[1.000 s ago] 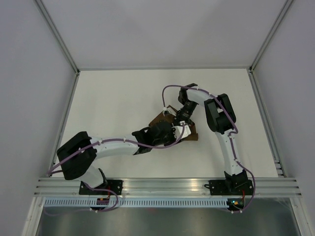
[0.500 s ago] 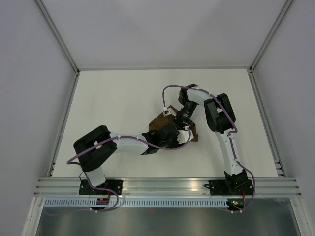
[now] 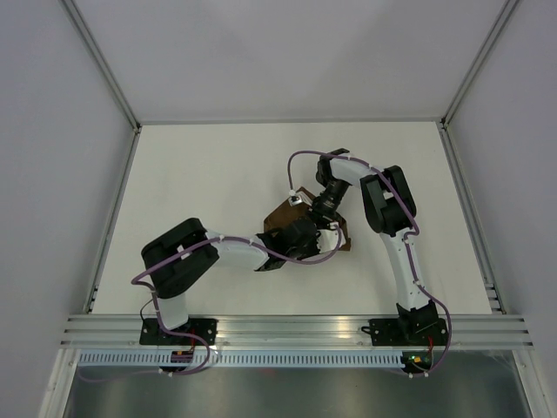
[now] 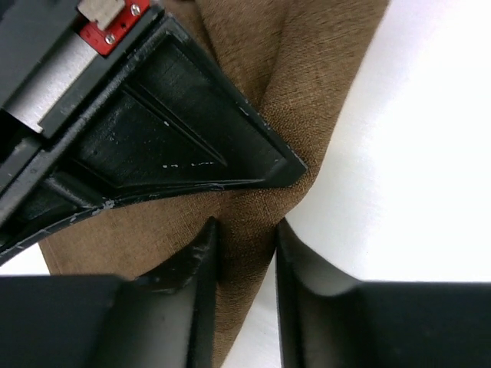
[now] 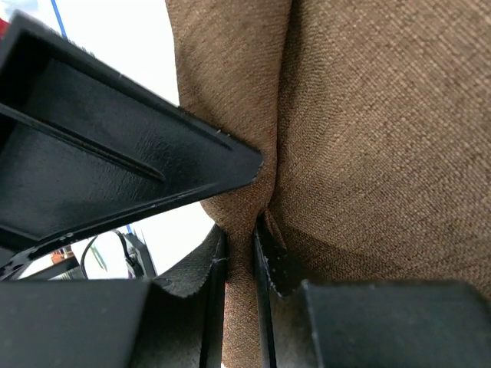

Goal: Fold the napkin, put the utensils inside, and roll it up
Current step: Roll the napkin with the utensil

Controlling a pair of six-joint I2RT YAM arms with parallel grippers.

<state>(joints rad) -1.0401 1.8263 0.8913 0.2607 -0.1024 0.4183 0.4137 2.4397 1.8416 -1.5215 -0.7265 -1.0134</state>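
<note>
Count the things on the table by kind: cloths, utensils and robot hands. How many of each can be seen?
Brown napkin: 1
Robot hands: 2, the left hand and the right hand, each pinching the napkin
Utensils: 0 visible in any view
Total: 3

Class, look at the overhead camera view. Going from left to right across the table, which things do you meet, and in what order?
left arm's black elbow housing → napkin → right arm's black elbow housing. Whatever overlaps the napkin is left out.
</note>
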